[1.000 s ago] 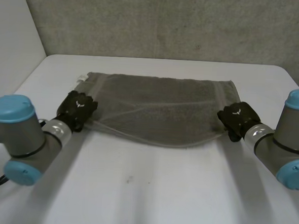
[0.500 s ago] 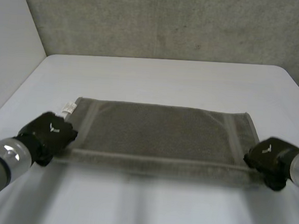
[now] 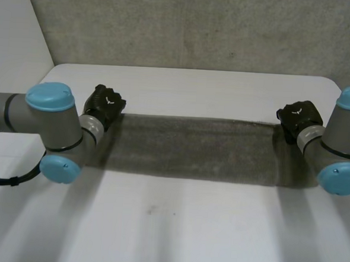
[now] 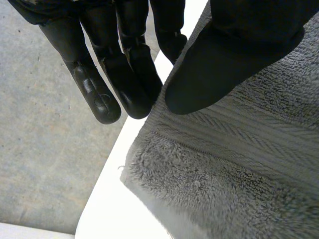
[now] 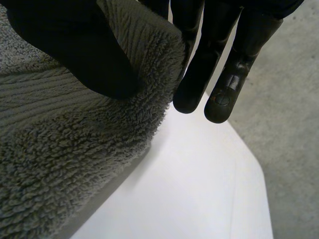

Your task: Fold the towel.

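Over white table (image 3: 187,227), seemingly mid-fold — pinching both ends of towel (image 3: 192,147) with left hand (image 3: 105,103) and right hand (image 3: 296,114) — likely needs even lowering next.

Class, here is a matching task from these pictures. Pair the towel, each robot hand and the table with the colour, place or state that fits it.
Column one:
1. towel
2. left robot hand
3. right robot hand
4. table

Column two:
A. white, beneath everything else
B. pinches the towel's end on the robot's right side
C. grey, held out between the two hands
D. pinches the towel's end on the robot's left side

Pairs: 1-C, 2-D, 3-B, 4-A.
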Available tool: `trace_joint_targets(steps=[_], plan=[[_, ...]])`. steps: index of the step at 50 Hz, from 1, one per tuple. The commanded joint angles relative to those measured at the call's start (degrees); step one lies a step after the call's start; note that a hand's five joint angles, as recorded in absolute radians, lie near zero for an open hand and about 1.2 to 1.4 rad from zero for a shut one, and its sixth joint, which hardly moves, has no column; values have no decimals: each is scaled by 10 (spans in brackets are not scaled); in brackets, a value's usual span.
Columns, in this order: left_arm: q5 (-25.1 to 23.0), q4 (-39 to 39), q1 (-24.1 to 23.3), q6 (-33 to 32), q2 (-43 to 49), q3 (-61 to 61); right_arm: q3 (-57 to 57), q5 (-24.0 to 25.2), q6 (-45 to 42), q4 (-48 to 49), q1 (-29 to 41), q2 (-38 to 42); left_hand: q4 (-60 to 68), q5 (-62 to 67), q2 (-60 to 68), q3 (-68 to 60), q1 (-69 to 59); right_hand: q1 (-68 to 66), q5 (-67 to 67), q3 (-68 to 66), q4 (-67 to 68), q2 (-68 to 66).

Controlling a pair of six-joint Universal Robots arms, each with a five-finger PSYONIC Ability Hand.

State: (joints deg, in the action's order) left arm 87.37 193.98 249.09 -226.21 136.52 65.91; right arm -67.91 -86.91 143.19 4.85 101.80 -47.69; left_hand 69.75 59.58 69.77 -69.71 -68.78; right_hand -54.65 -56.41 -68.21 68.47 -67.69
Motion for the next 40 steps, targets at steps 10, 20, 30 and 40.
trace_joint_targets(steps=[10, 20, 30, 40], plan=[[6, -1, -16, 8, 46, -83, 60, -26, 5, 61, 13, 49, -597, -596, -598, 597, 588, 447, 564, 582, -585, 577], [6, -6, -17, 90, -65, 15, -56, -30, 98, 51, 5, -95, -597, -596, -598, 597, 588, 447, 564, 582, -585, 577], [-3, -1, -12, 191, -195, 178, -222, 40, 102, -28, -42, -162, -597, -596, -598, 597, 588, 412, 530, 548, -551, 543], [-11, -2, -9, 290, -250, 256, -263, 83, 96, 16, -75, -126, -597, -596, -598, 597, 588, 254, 372, 390, -392, 384]])
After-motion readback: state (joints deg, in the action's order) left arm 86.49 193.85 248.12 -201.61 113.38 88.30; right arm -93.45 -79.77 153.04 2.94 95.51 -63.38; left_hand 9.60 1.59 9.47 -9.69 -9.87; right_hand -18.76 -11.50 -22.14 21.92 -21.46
